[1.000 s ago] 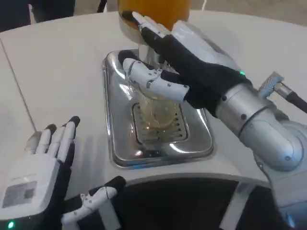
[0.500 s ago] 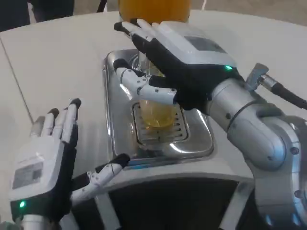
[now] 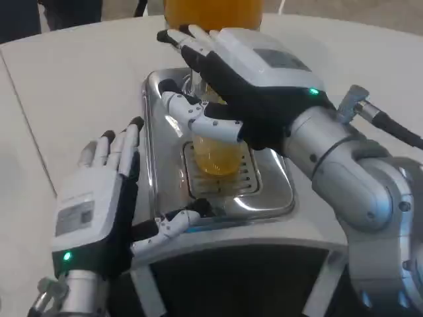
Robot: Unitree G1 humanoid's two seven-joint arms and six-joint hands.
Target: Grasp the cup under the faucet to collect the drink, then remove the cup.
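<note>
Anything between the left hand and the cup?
Nothing visible. The left hand is open beside the tray, with a clear gap to the cup. The right hand is over the cup's top and far side, its thumb across the front.

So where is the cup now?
In the head view, the cup stands on the metal drip tray at picture centre, under the right hand, partly filled with orange drink.

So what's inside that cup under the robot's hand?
Orange drink fills the lower part of the cup. The right hand covers its top, so the rim and faucet are hidden.
</note>
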